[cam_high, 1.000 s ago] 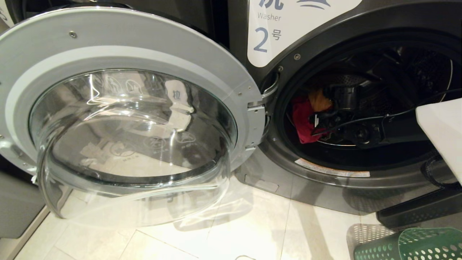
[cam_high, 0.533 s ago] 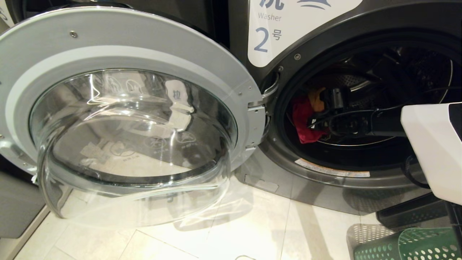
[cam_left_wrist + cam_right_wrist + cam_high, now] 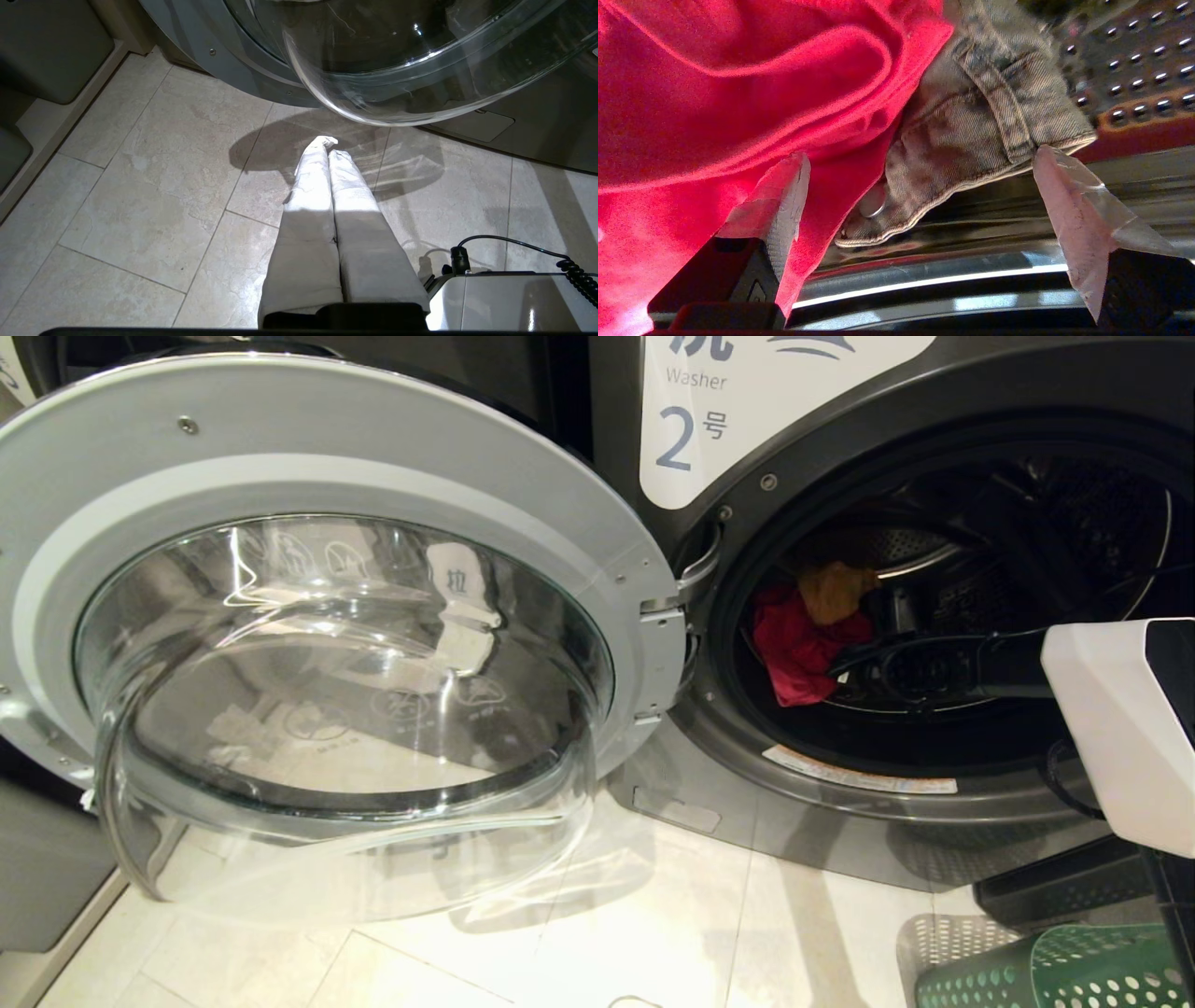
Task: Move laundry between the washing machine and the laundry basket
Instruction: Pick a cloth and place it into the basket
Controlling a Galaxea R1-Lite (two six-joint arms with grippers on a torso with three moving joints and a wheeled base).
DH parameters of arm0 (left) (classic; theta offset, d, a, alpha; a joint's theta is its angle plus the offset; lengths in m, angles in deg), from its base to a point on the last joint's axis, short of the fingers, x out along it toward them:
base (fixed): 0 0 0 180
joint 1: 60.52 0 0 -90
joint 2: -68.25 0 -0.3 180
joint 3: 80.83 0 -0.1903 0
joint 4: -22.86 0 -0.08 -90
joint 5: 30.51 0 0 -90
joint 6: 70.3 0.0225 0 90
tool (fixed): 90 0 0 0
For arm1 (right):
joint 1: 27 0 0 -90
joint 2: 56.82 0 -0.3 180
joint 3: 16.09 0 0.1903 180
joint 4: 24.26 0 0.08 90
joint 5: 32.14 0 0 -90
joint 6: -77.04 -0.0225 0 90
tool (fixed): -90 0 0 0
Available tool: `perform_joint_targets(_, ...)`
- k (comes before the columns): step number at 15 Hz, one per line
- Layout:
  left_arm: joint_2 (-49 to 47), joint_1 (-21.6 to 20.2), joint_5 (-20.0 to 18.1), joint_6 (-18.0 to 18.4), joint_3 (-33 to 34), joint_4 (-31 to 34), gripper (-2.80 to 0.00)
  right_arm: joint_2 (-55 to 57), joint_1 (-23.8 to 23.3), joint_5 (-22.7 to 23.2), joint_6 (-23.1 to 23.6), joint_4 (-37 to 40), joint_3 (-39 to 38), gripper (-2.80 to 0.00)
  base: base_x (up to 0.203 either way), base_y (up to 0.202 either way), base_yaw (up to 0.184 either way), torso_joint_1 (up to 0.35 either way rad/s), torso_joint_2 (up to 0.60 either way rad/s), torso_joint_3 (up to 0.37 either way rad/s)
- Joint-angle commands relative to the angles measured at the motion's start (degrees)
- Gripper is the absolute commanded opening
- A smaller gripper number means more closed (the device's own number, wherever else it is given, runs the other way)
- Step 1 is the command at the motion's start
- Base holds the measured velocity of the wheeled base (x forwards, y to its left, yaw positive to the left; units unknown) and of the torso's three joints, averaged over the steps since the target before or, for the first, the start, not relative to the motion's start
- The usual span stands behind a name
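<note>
- The right pincer (image 3: 920, 200) is inside the drum of the washing machine (image 3: 840, 439), its two fingers spread wide and gripping nothing; one fingertip (image 3: 784, 196) lies against the red cloth (image 3: 738, 93), while the other sits just beside the hem of the faded grey cloth (image 3: 971, 126), and whether it touches there I cannot tell.
- The grey piece, a denim-like thing with a metal stud, hangs between the open fingers, over the shiny lip of the drum (image 3: 948, 275).
- To do this well, I'd judge the pincer should push a little deeper, so the fingers straddle a thick fold rather than a thin hem; then close fully before drawing back; a shallow bite on the edge would likely slip.
- It would help to take one piece only; the red and grey overlap, and catching both may drag a tangle over the door sill.
- From the head view the laundry sits at the left of the drum: red cloth (image 3: 794, 649) with a mustard piece (image 3: 834, 590) above it; the right arm (image 3: 952, 663) reaches in from the right.
- The door (image 3: 327, 616) stands swung open to the left; the green basket (image 3: 1055, 971) waits on the floor at the lower right.
- The left pincer (image 3: 328, 145) hangs pressed together above the floor tiles (image 3: 140, 186), idle.
</note>
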Motion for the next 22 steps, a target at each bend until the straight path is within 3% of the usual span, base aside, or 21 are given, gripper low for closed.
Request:
perform_joint_targets(1, 0.0, 0.0, 0.0, 0.0, 0.0, 0.0, -2.80, 0.6, -0.1, 1.2, -0.4, -0.1, 0.0, 0.00, 0.000, 0.000, 0.000, 0.000, 0.00, 0.000)
perform_joint_targets(9, 0.0, 0.0, 0.0, 0.0, 0.0, 0.0, -2.80, 0.6, 0.0, 8.0, -1.6, -6.2, 0.0, 0.00, 0.000, 0.000, 0.000, 0.000, 0.00, 0.000)
perform_joint_targets(13, 0.0, 0.0, 0.0, 0.0, 0.0, 0.0, -2.80, 1.1, -0.1, 13.8, -1.9, -9.5, 0.0, 0.00, 0.000, 0.000, 0.000, 0.000, 0.00, 0.000)
perform_joint_targets(22, 0.0, 0.0, 0.0, 0.0, 0.0, 0.0, -2.80, 3.3, -2.2, 14.3, -4.3, -9.7, 0.1, 0.00, 0.000, 0.000, 0.000, 0.000, 0.00, 0.000)
